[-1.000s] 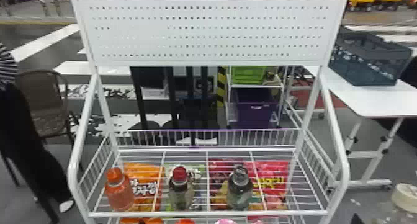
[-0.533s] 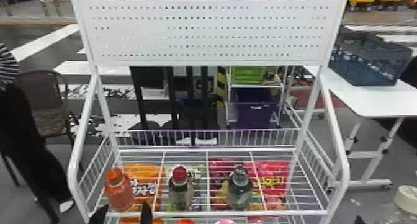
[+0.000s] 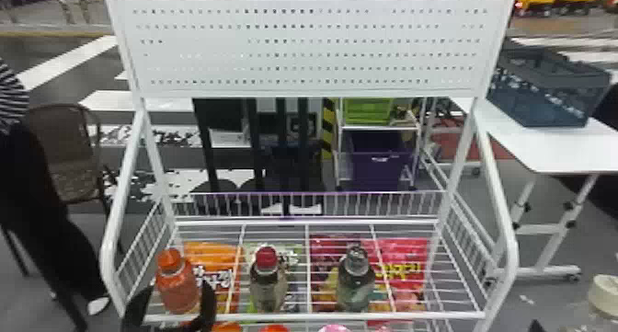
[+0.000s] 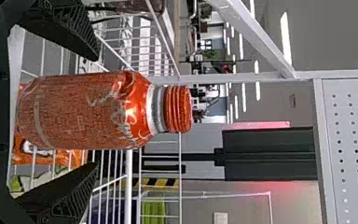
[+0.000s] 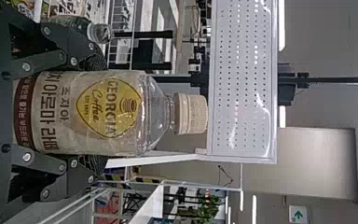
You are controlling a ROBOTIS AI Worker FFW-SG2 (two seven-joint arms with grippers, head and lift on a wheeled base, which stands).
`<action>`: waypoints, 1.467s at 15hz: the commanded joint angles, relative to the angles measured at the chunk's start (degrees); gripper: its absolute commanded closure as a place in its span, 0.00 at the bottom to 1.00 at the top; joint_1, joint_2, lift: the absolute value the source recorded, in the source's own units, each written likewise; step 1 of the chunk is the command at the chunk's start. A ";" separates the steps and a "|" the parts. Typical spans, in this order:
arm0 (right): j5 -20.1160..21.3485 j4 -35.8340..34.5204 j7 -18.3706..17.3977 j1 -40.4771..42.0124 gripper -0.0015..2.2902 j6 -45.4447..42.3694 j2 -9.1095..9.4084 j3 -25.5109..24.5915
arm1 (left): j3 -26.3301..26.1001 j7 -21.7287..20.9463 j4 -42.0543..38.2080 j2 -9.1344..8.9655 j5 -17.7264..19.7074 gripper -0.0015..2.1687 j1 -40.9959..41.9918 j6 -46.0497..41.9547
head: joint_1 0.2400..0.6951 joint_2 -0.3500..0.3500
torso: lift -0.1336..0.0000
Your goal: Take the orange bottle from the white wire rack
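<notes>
The orange bottle [image 3: 177, 287] stood upright near the front edge of the rack [image 3: 511, 243], at about eight o'clock on the shelf in the head view. That spot put it close to the robot, with nothing to reach over. The left hand [image 4: 96, 112] came in low from seven o'clock in that view, its fingers apart, one toward the bottle's nine o'clock side and one toward its three. Gaps showed on both sides in the wrist view, so the bottle was framed but not gripped, and its weight rested on the wires.

The red-capped bottle [image 3: 268, 285] stood at its three o'clock, far enough off to leave the inner finger room; the grey-capped bottle [image 3: 356, 285] stood farther along the same way. The step in hand seemed to be lining up around the body, where a straight wall would suit flat fingers better than the sloping neck.

The right hand [image 5: 105, 111] was clamped on a pale bottle [image 5: 95, 112], held upright out at four o'clock in the head view, probably to keep it clear of the rack. Closing evenly, then lifting over the front rail, looked the likely need.
</notes>
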 commanded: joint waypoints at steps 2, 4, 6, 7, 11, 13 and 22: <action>0.10 -0.21 0.00 0.27 0.42 -0.06 0.05 0.00 | -0.01 -0.87 1.85 0.04 0.99 0.08 -2.07 -0.29 | 0.57 0.50 | 1.00; 0.10 -0.21 0.00 0.27 0.42 -0.06 0.05 0.00 | 0.07 -1.22 1.06 0.31 1.08 0.55 -1.98 -0.29 | 0.57 0.50 | 1.00; 0.10 -0.30 0.00 0.27 0.42 -0.06 0.05 0.09 | 0.16 -0.25 -0.70 0.39 1.70 0.94 -1.19 0.06 | 0.57 0.50 | 1.00; 0.10 -0.21 0.00 0.19 0.42 -0.06 0.05 0.09 | 0.43 -0.16 -2.54 0.75 2.22 0.98 -0.31 1.12 | 0.57 0.50 | 1.00; 0.54 -0.21 0.00 -0.78 0.42 1.52 0.05 0.62 | 1.39 0.28 -14.49 1.54 2.22 0.99 5.05 9.38 | 0.57 0.50 | 1.00; 0.72 -0.30 0.00 -1.31 0.42 2.57 0.05 0.97 | 1.48 2.56 -23.90 3.21 0.99 0.98 8.31 18.17 | 0.57 0.50 | 1.00; 1.24 -0.30 0.00 -2.19 0.42 4.16 0.05 1.58 | 6.31 3.00 -59.58 5.14 -4.72 0.98 25.27 41.19 | 0.57 0.50 | 1.00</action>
